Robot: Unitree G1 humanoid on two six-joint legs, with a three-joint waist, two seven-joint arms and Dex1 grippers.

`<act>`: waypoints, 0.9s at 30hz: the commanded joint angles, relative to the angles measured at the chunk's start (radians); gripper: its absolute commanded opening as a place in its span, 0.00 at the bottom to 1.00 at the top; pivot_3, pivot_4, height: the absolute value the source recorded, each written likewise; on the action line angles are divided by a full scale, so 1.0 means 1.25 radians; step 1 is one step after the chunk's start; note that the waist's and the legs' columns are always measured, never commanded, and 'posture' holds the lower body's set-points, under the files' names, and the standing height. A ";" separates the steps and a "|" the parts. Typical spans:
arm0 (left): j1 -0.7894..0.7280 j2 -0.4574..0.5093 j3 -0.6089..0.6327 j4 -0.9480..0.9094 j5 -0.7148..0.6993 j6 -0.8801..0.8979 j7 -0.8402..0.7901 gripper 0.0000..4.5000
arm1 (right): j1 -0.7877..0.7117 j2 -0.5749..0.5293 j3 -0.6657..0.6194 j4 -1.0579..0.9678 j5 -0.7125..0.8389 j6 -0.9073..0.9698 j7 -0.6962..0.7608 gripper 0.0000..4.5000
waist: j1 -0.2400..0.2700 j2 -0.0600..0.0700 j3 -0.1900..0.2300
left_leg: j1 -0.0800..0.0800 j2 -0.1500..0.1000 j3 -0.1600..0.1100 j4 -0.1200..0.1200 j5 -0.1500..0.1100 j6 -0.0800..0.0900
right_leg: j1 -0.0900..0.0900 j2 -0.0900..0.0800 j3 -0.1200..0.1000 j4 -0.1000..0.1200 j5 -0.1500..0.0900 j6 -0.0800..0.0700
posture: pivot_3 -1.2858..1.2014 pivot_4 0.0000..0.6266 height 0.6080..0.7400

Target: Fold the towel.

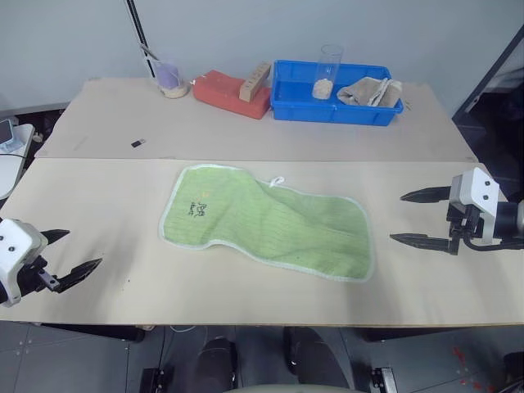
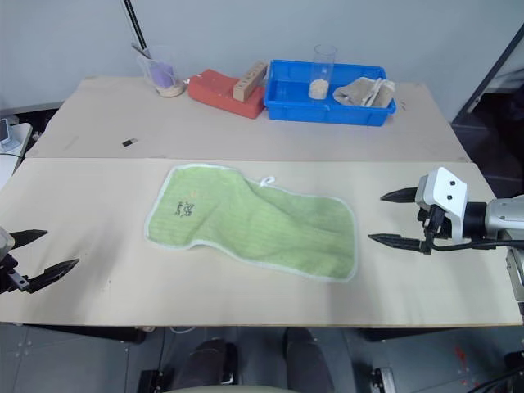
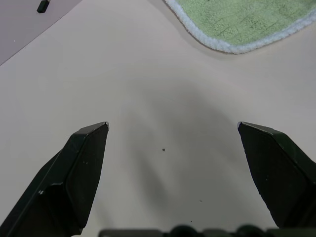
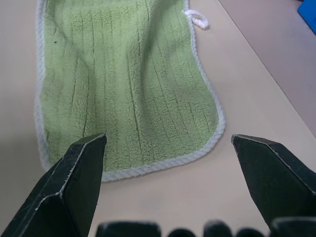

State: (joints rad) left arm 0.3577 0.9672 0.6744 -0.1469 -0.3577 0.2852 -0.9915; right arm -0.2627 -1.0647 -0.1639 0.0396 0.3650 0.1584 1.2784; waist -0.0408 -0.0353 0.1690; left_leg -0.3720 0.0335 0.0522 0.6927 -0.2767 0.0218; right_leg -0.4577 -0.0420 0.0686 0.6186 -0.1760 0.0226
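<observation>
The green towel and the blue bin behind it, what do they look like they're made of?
The green towel looks like soft fleece or terry microfibre: fuzzy matte pile with faint ribbed stripes and a white corded stitched edge with a small loop. The blue bin looks like moulded hard plastic: smooth, evenly coloured, slightly glossy walls with a stiff rim. Both are judged from looks alone.

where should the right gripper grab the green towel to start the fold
Likely the towel end nearest the right gripper, at a rounded corner by the white edging, coming in low from the right. It lies flat and spread, so only the thin edge offers a pinch. Both the right and left gripper are open and empty.
</observation>
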 commanded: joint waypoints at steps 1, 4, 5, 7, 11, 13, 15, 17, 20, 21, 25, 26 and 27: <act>-0.006 -0.005 0.030 -0.016 -0.013 -0.015 -0.010 1.00 | -0.005 0.001 -0.009 -0.013 -0.003 -0.017 0.003 0.99 | 0.000 0.000 0.000 | 0.000 0.000 0.000 0.000 0.000 0.000 | 0.000 0.000 0.000 0.000 0.000 0.000 | 0.52 0.24 0.80; -0.014 0.000 0.036 -0.009 -0.035 0.003 -0.034 1.00 | -0.004 0.005 -0.009 -0.015 -0.005 -0.023 0.003 0.99 | 0.000 0.000 0.000 | 0.000 0.000 0.000 0.000 0.000 0.000 | 0.000 0.000 0.000 0.000 0.000 0.000 | 0.52 0.24 0.80; -0.015 0.002 0.034 -0.007 -0.031 0.002 -0.035 1.00 | -0.006 0.007 -0.008 -0.017 -0.005 -0.022 0.002 0.99 | 0.000 0.000 0.000 | 0.000 0.000 0.000 0.000 0.000 0.000 | 0.000 0.000 0.000 0.000 0.000 0.000 | 0.52 0.24 0.80; -0.022 0.000 0.033 0.002 -0.026 -0.008 -0.034 1.00 | -0.010 0.012 -0.006 -0.021 -0.005 -0.020 0.002 0.99 | 0.000 0.000 0.000 | 0.000 0.000 0.000 0.000 0.000 0.000 | 0.000 0.000 0.000 0.000 0.000 0.000 | 0.52 0.24 0.80; -0.030 -0.001 0.028 0.019 -0.036 -0.030 -0.068 1.00 | -0.016 0.019 -0.003 -0.035 0.006 -0.004 0.006 0.99 | 0.000 0.000 0.000 | 0.000 0.000 0.000 0.000 0.000 0.000 | 0.000 0.000 0.000 0.000 0.000 0.000 | 0.52 0.24 0.80; -0.030 0.003 0.002 0.027 -0.012 -0.077 -0.088 1.00 | -0.015 0.022 -0.001 -0.049 0.011 0.006 0.004 0.99 | -0.001 0.000 0.000 | 0.000 0.000 0.000 0.000 0.000 0.000 | 0.000 0.000 0.000 0.000 0.000 0.000 | 0.52 0.24 0.80; -0.068 0.004 -0.062 0.042 0.025 -0.149 -0.091 1.00 | -0.010 0.025 0.000 -0.082 0.022 0.029 0.002 0.99 | 0.000 0.000 0.000 | 0.000 0.000 0.000 0.000 0.000 0.000 | 0.000 0.000 0.000 0.000 0.000 0.000 | 0.52 0.24 0.80; -0.118 0.003 -0.131 0.061 0.049 -0.191 -0.098 1.00 | -0.001 0.021 -0.002 -0.138 0.051 0.072 0.003 0.99 | 0.007 0.000 0.000 | 0.000 0.000 0.000 0.000 0.000 0.000 | 0.000 0.000 0.000 0.001 0.000 0.000 | 0.52 0.24 0.80; -0.202 -0.009 -0.234 0.121 0.096 -0.266 -0.105 1.00 | 0.008 0.013 -0.010 -0.246 0.121 0.170 -0.006 0.99 | 0.014 0.000 0.000 | 0.000 0.000 0.000 0.001 0.000 0.000 | 0.000 0.000 0.000 0.001 0.000 0.000 | 0.52 0.24 0.80; -0.228 -0.013 -0.262 0.146 0.114 -0.288 -0.101 1.00 | 0.010 0.011 -0.013 -0.277 0.144 0.201 -0.010 0.99 | 0.016 0.000 0.000 | 0.000 0.000 0.000 0.001 0.000 0.000 | 0.000 0.000 0.000 0.001 0.000 0.000 | 0.52 0.24 0.80; -0.365 -0.047 -0.361 0.283 0.178 -0.386 -0.075 1.00 | 0.001 0.015 -0.012 -0.389 0.219 0.291 -0.042 0.99 | 0.020 0.000 0.000 | 0.000 0.000 0.000 0.001 0.000 0.000 | 0.000 0.000 0.000 0.001 0.001 0.002 | 0.52 0.24 0.80; -0.394 -0.054 -0.381 0.322 0.191 -0.405 -0.074 1.00 | -0.007 0.019 -0.010 -0.406 0.233 0.307 -0.053 0.99 | 0.021 0.000 0.000 | 0.000 0.000 0.000 0.001 0.000 0.000 | 0.000 0.000 0.000 0.001 0.003 0.004 | 0.52 0.24 0.80; -0.417 -0.057 -0.401 0.359 0.203 -0.433 -0.081 1.00 | -0.015 0.021 -0.009 -0.420 0.247 0.323 -0.062 0.99 | 0.020 0.000 0.000 | 0.000 0.000 0.000 0.001 0.000 0.000 | 0.000 0.000 0.000 0.001 0.003 0.005 | 0.52 0.24 0.80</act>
State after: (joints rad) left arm -0.1426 0.8909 0.1861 0.2587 -0.1260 -0.1999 -1.0932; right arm -0.2626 -1.0376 -0.1496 -0.4438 0.6323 0.5314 1.2210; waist -0.0155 -0.0353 0.1690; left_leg -0.3727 0.0332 0.0525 0.6936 -0.2767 0.0219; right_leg -0.4574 -0.0416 0.0685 0.6202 -0.1721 0.0285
